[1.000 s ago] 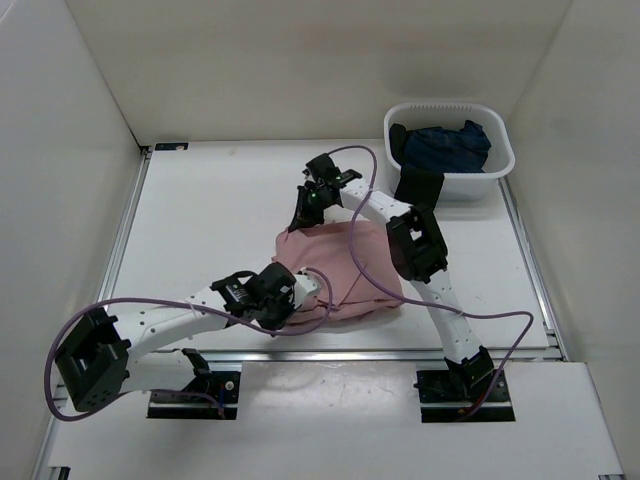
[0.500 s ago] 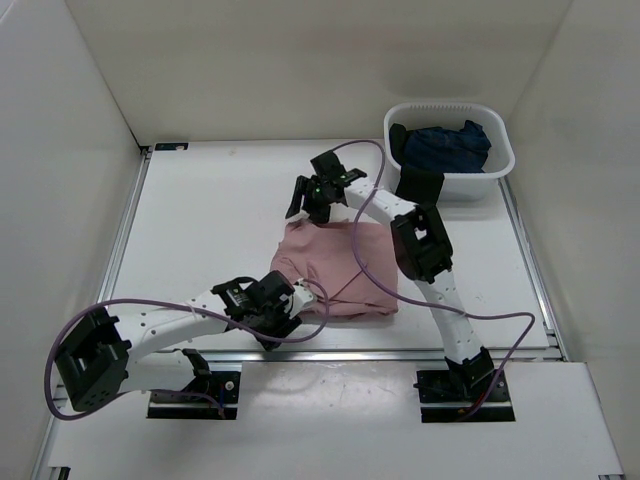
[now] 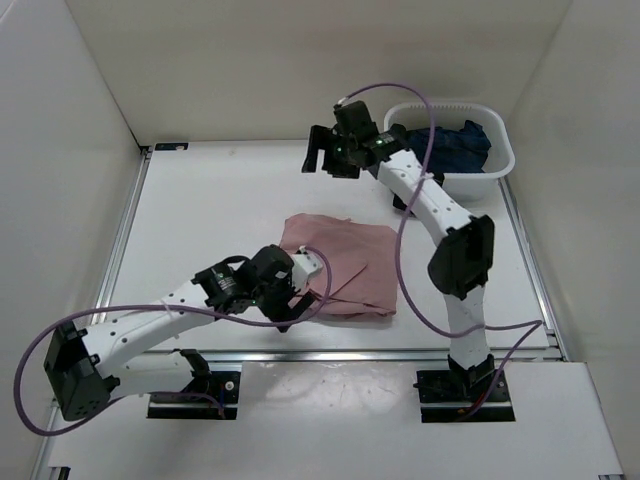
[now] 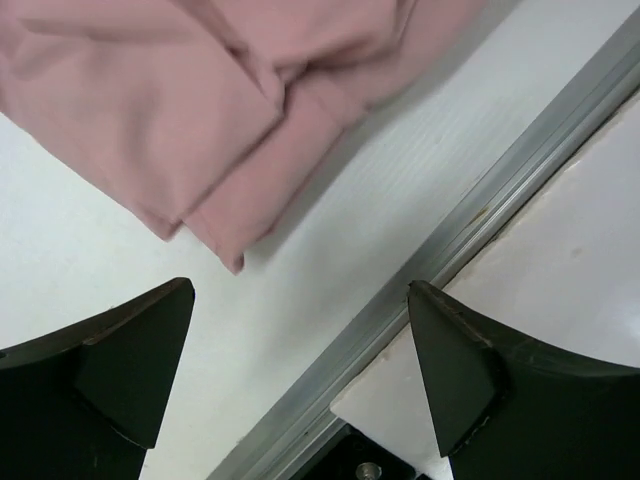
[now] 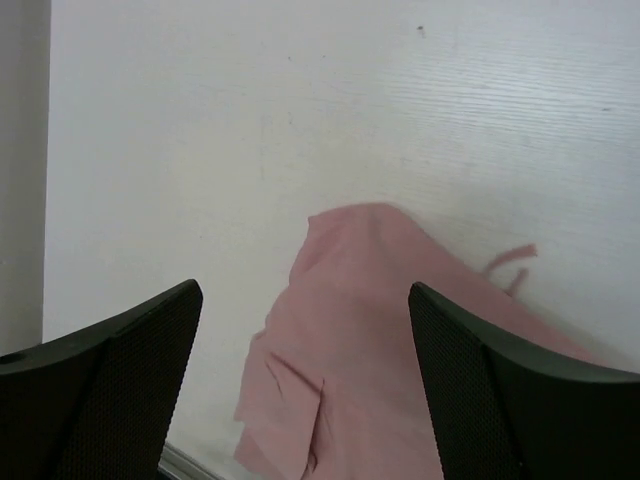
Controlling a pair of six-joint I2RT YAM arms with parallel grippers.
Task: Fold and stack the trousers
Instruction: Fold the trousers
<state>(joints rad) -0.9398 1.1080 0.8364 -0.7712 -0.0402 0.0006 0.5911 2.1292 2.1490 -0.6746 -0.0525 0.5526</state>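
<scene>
Top external view: the trousers [image 3: 340,265] are seen folded into a flat, roughly square bundle on the table [image 3: 210,220]. The left gripper [image 3: 298,303] is held just beside the bundle's near corner, with its fingers spread wide and nothing between them. From the left wrist, a layered pink corner [image 4: 150,100] is seen just ahead of the open gripper [image 4: 300,370], and a metal rail [image 4: 480,215] runs diagonally past it. The right gripper [image 3: 318,156] is held well apart from the trousers, beyond their far edge. Its fingers are also parted and empty [image 5: 305,370], and the pink fabric [image 5: 380,340] is framed between them. A white basket [image 3: 500,165] containing a dark navy garment [image 3: 445,145] stands near this gripper, to its right.
</scene>
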